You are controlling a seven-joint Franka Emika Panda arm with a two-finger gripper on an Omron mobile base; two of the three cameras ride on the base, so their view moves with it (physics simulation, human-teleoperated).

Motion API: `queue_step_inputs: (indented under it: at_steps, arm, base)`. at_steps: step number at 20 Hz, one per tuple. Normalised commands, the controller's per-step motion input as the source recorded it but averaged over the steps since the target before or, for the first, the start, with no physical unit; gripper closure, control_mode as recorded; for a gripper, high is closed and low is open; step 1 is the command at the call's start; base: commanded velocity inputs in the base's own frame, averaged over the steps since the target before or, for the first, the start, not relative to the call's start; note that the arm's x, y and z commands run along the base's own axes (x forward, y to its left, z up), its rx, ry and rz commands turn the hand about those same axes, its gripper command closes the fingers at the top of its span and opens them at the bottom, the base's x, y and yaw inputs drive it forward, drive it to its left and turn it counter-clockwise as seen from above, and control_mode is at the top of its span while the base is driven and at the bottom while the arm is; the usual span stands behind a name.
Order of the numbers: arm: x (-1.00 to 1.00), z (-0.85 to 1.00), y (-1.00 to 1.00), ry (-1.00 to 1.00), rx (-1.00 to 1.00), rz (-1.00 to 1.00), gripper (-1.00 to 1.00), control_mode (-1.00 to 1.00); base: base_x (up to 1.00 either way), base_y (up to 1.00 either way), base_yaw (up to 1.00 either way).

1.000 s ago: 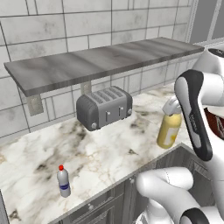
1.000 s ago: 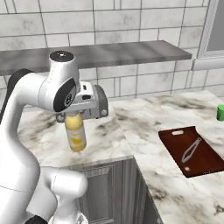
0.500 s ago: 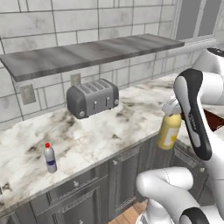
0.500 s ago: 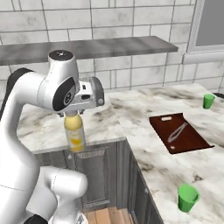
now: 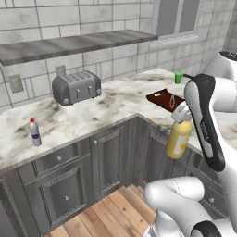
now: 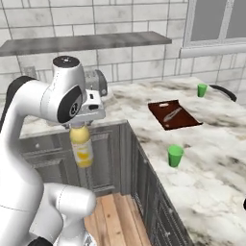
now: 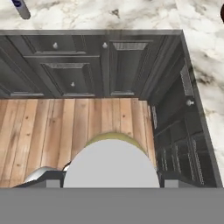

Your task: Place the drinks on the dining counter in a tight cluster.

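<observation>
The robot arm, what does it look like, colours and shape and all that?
The arm is glossy white, built of thick rounded segments with dark grey to black bands at the joints. One link carries a long black strip down its side. The gripper is a boxy pale grey block. No cables show.

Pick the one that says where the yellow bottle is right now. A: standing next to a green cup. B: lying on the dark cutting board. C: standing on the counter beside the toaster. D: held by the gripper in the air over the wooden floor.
D: the yellow bottle hangs by its cap from the gripper, with wooden floor beneath it in the hand view.
</observation>
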Motion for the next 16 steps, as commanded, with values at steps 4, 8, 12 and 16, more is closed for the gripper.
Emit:
queue_step_inputs:
  at_steps: [4, 8, 12, 16]
  arm:
    - [0.00, 0.00, 0.00, 0.00, 0.00, 0.00, 1.00, 1.00]
    - [0.00, 0.00, 0.00, 0.00, 0.00, 0.00, 1.00, 1.00]
    - [0.00, 0.00, 0.00, 0.00, 0.00, 0.00, 1.00, 1.00]
    - [0.00, 0.00, 0.00, 0.00, 0.00, 0.00, 1.00, 1.00]
  base:
    - [-1.00, -0.34, -0.15]
    - [-1.00, -0.49, -0.17]
    - [-0.96, -0.68, -0.12]
    - [0.01, -1.00, 0.12]
